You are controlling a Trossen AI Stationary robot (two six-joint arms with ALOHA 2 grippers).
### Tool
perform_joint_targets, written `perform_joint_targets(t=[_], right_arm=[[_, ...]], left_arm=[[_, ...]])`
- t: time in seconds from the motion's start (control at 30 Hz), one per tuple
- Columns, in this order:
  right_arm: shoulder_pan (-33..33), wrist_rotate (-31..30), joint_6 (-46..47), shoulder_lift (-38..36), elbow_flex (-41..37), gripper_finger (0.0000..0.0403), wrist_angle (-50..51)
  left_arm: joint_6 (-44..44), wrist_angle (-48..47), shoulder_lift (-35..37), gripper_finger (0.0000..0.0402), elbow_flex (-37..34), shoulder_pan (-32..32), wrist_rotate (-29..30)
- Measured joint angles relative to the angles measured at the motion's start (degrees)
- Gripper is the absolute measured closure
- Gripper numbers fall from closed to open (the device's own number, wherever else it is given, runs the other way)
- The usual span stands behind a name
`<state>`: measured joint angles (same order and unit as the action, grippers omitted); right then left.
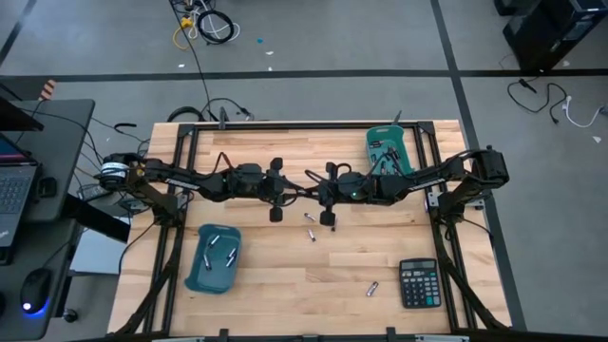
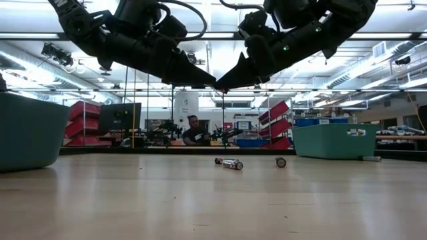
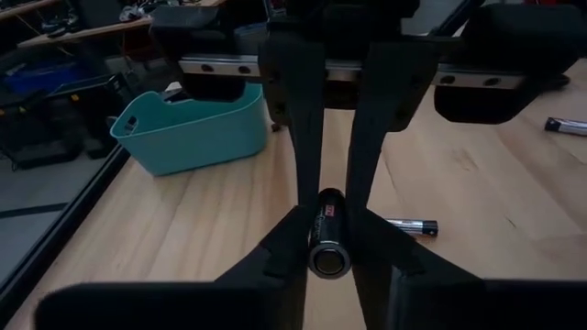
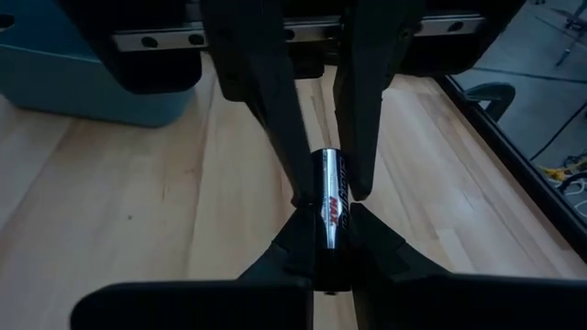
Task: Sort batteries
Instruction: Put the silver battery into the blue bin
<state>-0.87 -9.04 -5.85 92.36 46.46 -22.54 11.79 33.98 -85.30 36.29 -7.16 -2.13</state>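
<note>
Left bin (image 1: 213,258): teal plastic tub sitting on the pale wood-plank table (image 1: 285,285), holding several small cylindrical cells.
Left gripper (image 3: 328,234): dark fingers pinching a glossy black battery (image 3: 329,240) above mid-table.
Right gripper (image 4: 328,197): narrow fingers gripping the same battery's other end.
Loose batteries (image 1: 311,229): lying beneath the grippers.
Calculator (image 1: 419,282): black, resting at the right.

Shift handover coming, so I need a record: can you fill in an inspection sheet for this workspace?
Surface: wooden table, no spills seen.
Job's things: one battery held mid-air; loose batteries on the table; more in the left bin and right bin.
Clutter: black calculator, table's right side.
Grippers: left gripper and right gripper both shut on that battery, above centre.
Cables: coils on floor beyond the table.
Surroundings: person seated far behind; laptop beside table.
</note>
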Motion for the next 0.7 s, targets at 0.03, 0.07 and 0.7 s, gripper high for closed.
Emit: perform_joint_targets(t=[0.03, 0.07, 0.7], right_arm=[[0.0, 0.1, -0.1, 0.0, 0.0, 0.0375, 0.0], [0.0, 0.2, -0.2, 0.0, 0.0, 0.0375, -0.1], [0.0, -4.5, 2.4, -0.7, 0.1, 0.0293, 1.6]], left_arm=[[0.0, 0.0, 0.0, 0.0336, 0.0, 0.0, -0.1], [0.0, 0.0, 0.0, 0.0344, -0.1, 0.0, -0.1], [0.7, 1.5, 0.2, 0.0362, -0.1, 0.0, 5.2]])
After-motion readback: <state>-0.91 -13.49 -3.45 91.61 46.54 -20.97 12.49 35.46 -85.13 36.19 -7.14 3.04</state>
